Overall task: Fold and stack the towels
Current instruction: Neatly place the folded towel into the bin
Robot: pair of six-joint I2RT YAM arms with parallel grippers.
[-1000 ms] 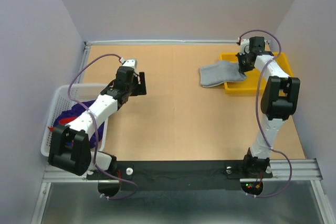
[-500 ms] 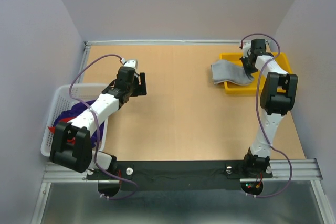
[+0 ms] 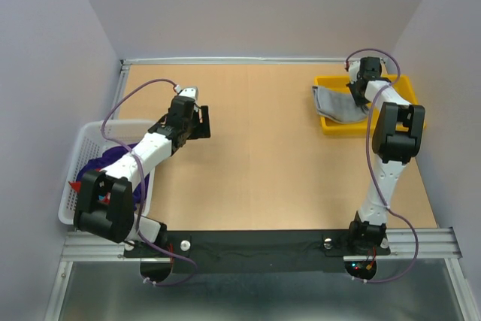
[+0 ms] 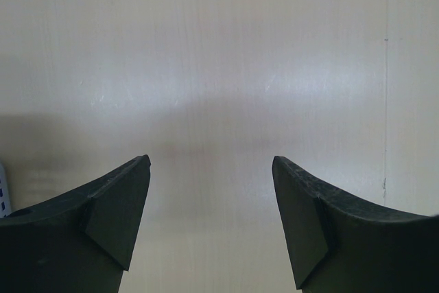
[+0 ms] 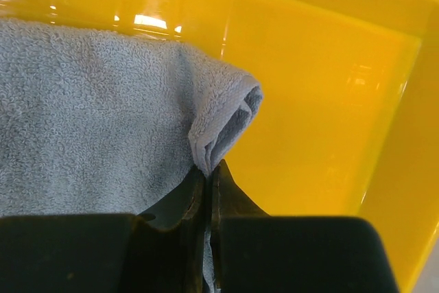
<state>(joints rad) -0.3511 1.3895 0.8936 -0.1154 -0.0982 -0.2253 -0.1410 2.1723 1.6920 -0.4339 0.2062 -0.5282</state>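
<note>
From above, the soft grey cloth towel (image 3: 333, 102) lies in the yellow plastic tray (image 3: 402, 84) at the far right, draped over its left rim. Deep purple towels (image 3: 100, 163) fill the white mesh basket (image 3: 71, 195). In the left wrist view, the left gripper (image 4: 210, 164) gapes wide and empty over the light wooden table (image 4: 219, 46). In the right wrist view, the right gripper (image 5: 209, 180) is pinched tight on the grey towel's folded edge.

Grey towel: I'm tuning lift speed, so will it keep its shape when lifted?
Probably floppy: the grey towel drapes limply over the yellow tray edge from one pinched fold. Its looped pile likely resists slipping in the shut right claw.
</note>
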